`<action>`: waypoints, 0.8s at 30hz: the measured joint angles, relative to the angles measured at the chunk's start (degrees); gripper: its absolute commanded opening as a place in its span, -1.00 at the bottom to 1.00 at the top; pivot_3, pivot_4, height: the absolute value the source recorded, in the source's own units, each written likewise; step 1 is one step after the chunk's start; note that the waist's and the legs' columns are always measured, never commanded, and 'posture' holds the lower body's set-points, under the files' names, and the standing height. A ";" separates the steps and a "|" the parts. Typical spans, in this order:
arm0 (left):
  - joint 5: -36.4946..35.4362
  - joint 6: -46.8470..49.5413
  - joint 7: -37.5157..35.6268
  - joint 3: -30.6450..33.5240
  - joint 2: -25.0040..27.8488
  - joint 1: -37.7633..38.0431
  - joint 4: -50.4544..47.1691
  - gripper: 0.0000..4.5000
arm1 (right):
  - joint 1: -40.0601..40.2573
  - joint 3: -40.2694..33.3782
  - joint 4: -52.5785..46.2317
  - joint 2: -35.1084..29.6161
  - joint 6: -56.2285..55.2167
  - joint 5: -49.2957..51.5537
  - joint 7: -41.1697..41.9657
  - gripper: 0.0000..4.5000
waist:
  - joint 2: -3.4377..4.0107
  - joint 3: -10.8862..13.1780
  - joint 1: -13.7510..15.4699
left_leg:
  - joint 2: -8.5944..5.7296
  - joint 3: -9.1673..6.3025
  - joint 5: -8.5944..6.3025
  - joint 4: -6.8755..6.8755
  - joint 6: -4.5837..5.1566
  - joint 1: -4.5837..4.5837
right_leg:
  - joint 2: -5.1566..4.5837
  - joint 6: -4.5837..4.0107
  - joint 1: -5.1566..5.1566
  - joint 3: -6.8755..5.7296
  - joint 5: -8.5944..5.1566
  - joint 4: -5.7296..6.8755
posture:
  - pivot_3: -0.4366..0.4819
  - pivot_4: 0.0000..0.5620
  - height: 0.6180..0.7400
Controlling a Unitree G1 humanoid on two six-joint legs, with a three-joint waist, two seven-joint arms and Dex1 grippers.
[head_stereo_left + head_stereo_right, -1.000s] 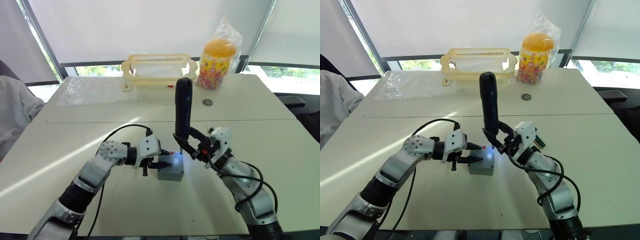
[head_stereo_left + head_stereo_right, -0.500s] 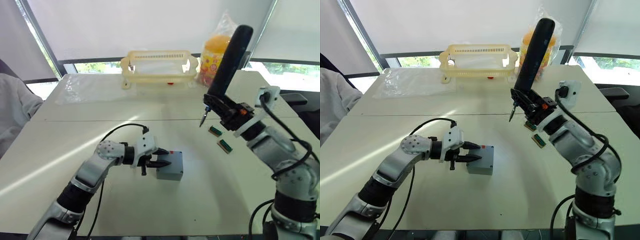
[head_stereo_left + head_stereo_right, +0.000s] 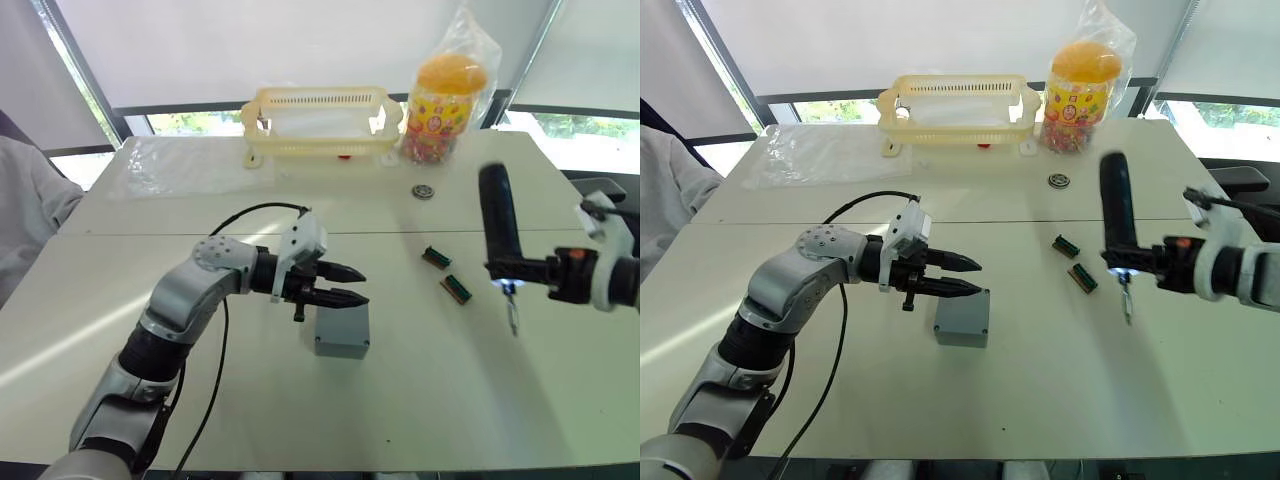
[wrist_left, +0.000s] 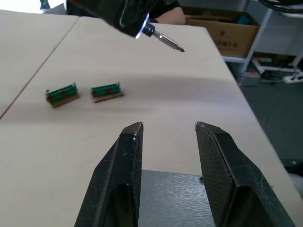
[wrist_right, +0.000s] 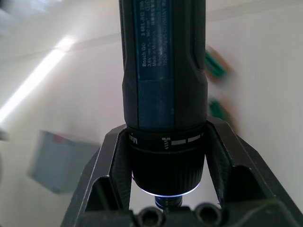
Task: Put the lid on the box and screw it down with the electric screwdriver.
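Note:
The grey box point(image 3: 341, 347) stands near the table's middle, and the lid point(image 3: 341, 322) lies flat on top of it. My left gripper point(image 3: 356, 285) hovers open just above the box's far-left edge, fingers pointing right; in the left wrist view the grey lid point(image 4: 173, 198) lies under the empty fingers point(image 4: 125, 165). Off to the right, my right gripper point(image 3: 508, 269) is shut on the electric screwdriver point(image 3: 497, 220). The tool stands upright above the table, bit down, white light on at its tip. It is clear of the box. The right wrist view shows the screwdriver point(image 5: 163, 71) clamped between both fingers.
Two green circuit boards point(image 3: 434, 257) point(image 3: 456, 289) lie between the box and the screwdriver. At the back stand a pale yellow basket point(image 3: 320, 125) and a bagged candy jar point(image 3: 445, 100). A small ring point(image 3: 423, 191) and a clear plastic sheet point(image 3: 180, 170) lie there too.
My right arm lifted the screwdriver off the box, swung it right and set it upright, bit down. My left gripper rose from the box's side to above it.

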 measured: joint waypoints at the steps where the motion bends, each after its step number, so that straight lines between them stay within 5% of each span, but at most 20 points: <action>1: 0.90 -0.73 -0.13 -0.72 0.42 0.24 -0.04 -0.22 | 1.01 0.16 1.24 -0.01 0.80 -0.18 -0.89 -0.22 | 0.02 0.00 -0.10 | 0.00 0.02 0.00 0.04 0.00 0.02 | 0.02 0.00 0.00 0.04 0.00 0.00 | -0.05 -0.47 1.00; 12: 5.86 -6.01 0.45 -4.95 2.45 3.21 -4.63 -0.22 | 0.85 1.37 11.63 2.98 5.87 -4.69 -7.20 -0.22 | 0.12 0.03 -1.12 | 0.03 0.29 0.00 0.61 0.01 0.07 | 0.08 0.13 0.14 0.38 0.10 0.09 | -0.05 -0.47 1.00; 20: 6.47 -5.77 3.27 -5.05 1.98 5.47 -5.19 -0.22 | -3.04 4.95 13.01 6.72 7.20 -14.02 -4.35 -0.22 | 0.16 0.02 -1.08 | 0.03 0.38 0.00 0.66 0.01 0.07 | 0.09 0.32 0.14 0.50 0.23 0.09 | -0.05 -0.47 1.00; 24: 7.40 -5.80 4.25 -5.07 2.43 6.69 -5.32 -0.22 | -3.92 5.31 12.10 7.31 6.78 -18.94 -0.50 0.64 | 0.14 0.02 -1.05 | 0.03 0.38 0.00 0.74 0.01 0.08 | 0.08 0.35 0.19 0.51 0.25 0.09 | -0.05 -0.47 1.00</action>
